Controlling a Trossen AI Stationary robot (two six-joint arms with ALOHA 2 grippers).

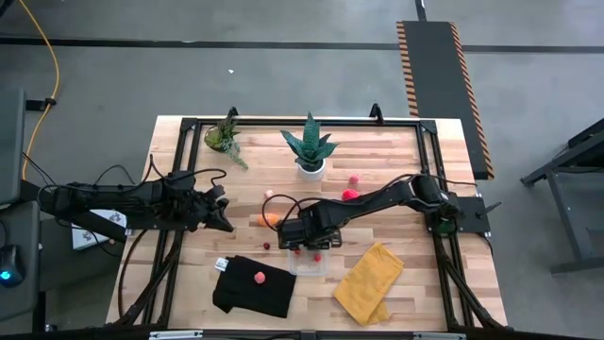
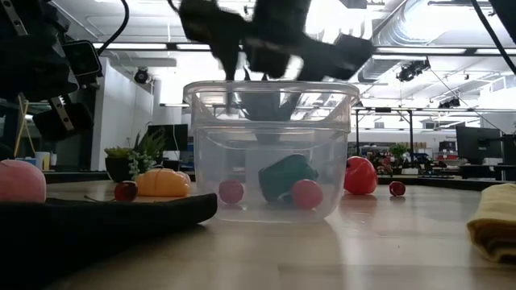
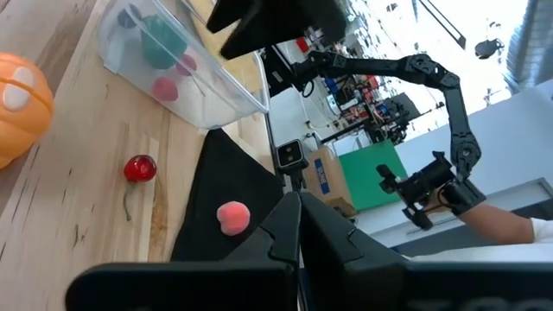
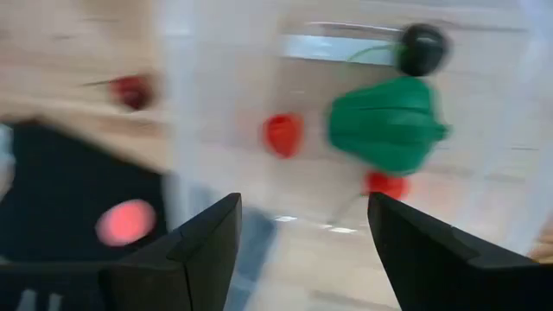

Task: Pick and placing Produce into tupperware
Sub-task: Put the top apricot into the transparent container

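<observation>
The clear tupperware stands on the table near the middle. Inside lie a green piece and two small red pieces. My right gripper hovers open just above the container, fingers pointing down, touching nothing. My left gripper waits shut toward the table's left. Loose produce rests on the wood: an orange piece, a dark red cherry, a red piece. A pink piece lies on the black cloth.
The black cloth lies near-left of the container, and the yellow cloth near-right. Two potted green plants stand toward the far edge. A small red cherry and a red piece sit right of the container.
</observation>
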